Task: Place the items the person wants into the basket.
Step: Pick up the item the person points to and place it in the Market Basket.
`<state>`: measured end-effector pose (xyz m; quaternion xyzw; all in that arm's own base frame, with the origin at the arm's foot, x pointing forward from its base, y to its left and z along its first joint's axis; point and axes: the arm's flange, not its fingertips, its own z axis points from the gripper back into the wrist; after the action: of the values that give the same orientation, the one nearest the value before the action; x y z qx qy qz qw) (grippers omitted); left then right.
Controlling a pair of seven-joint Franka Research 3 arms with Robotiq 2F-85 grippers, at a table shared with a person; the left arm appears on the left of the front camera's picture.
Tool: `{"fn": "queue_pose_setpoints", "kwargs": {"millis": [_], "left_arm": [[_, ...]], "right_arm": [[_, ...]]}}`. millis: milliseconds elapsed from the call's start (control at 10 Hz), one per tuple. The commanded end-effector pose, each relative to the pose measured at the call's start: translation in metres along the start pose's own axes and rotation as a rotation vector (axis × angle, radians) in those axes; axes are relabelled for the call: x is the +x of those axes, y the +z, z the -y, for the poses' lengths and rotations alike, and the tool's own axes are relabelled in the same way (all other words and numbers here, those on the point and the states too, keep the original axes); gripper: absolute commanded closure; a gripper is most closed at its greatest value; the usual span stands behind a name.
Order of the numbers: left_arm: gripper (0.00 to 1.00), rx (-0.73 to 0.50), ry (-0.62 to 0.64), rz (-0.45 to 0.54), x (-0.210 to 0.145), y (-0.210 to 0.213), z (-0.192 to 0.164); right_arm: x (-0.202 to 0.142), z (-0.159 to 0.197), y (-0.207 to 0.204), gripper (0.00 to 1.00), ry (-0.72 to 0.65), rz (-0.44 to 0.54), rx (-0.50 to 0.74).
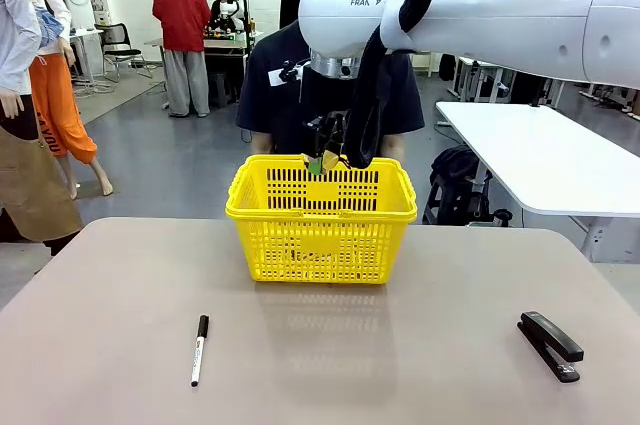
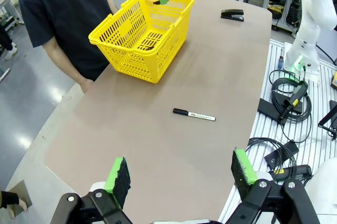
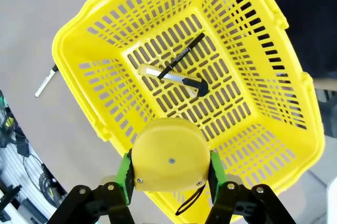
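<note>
Right wrist view looks straight down past the right gripper [image 3: 169, 174], whose green pads are clamped on either side of the small yellow tape measure [image 3: 169, 154], held above the near rim of the yellow basket [image 3: 100, 97]. On the basket floor lie the yellow-and-black utility knife [image 3: 171, 78] and the slim black pen [image 3: 181, 55], crossing each other. From the front, that right gripper [image 1: 326, 157] hangs over the basket's far rim, just before the person [image 1: 275, 95] in the navy T-shirt. The left gripper [image 2: 181, 174] hovers with its jaws wide apart and empty over the tabletop [image 2: 158, 145]. A white marker [image 1: 199, 349] and a black stapler [image 1: 550, 345] rest on the tabletop, well apart.
</note>
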<state>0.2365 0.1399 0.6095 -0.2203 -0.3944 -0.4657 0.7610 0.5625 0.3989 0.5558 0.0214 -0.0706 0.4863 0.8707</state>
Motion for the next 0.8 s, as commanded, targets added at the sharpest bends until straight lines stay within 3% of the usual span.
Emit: {"fn": "queue_pose_setpoints", "kwargs": {"millis": [0, 200, 700], "left_arm": [[0.0, -0.008, -0.022, 0.018, -0.001, 0.001, 0.0], [0.0, -0.008, -0.022, 0.018, -0.001, 0.001, 0.0], [0.0, -0.008, -0.022, 0.018, -0.001, 0.001, 0.0]], "right_arm": [[0.0, 0.0, 0.0, 0.33, 0.0, -0.002, 0.001], [0.002, 0.014, -0.025, 0.33, 0.165, 0.009, 0.041], [0.011, 0.032, -0.087, 0.33, 0.291, 0.002, 0.144]]}}
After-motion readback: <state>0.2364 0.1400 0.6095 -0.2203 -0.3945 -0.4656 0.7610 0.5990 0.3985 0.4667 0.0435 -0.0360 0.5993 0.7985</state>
